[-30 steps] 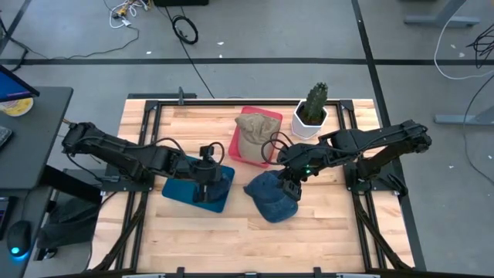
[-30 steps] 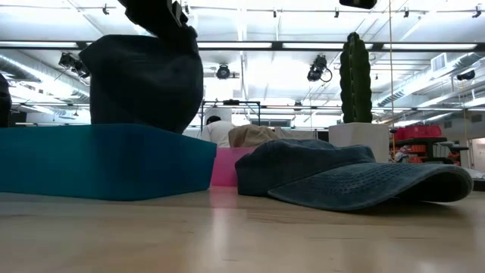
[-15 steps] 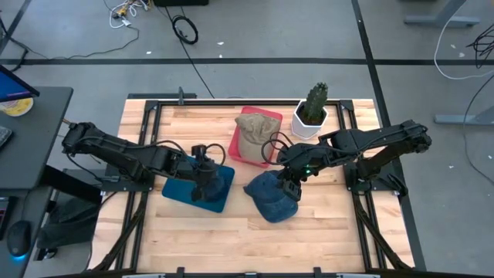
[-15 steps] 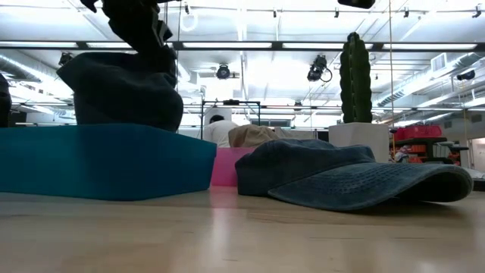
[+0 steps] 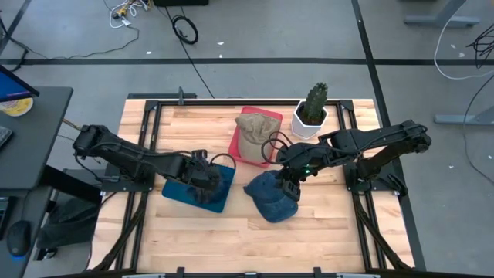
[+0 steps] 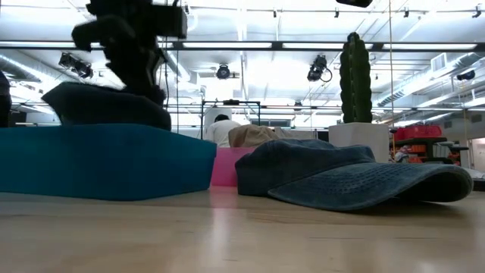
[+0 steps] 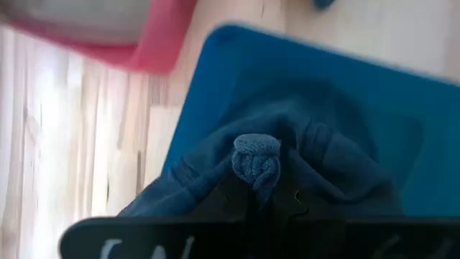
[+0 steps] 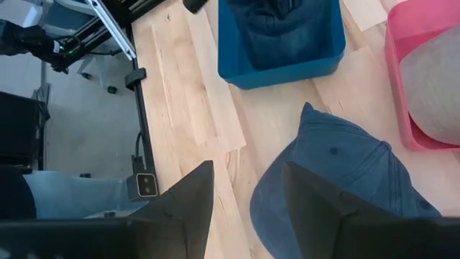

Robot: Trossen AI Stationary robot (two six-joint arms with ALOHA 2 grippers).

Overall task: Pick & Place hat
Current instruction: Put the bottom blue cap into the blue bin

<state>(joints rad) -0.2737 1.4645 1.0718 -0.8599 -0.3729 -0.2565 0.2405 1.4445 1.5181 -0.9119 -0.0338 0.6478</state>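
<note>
From above, the left gripper point(image 5: 202, 176) was pinching a dark blue hat point(image 5: 210, 182) down into the blue bin point(image 5: 179, 189), so I'd say placing; letting go looked next. The right gripper point(image 5: 289, 184) hovered spread over a denim cap point(image 5: 272, 201) on the wooden table point(image 5: 231, 239). The low view showed a cactus point(image 6: 356, 68) and ceiling lights behind.

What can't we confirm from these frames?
- Left hand grip on the dark hat: fingers sit below the left wrist view's edge; the arm covers them from above.
- Blue bin contents: its wall hides them in the low view.
- Denim cap crown: partly under the right hand.
</note>
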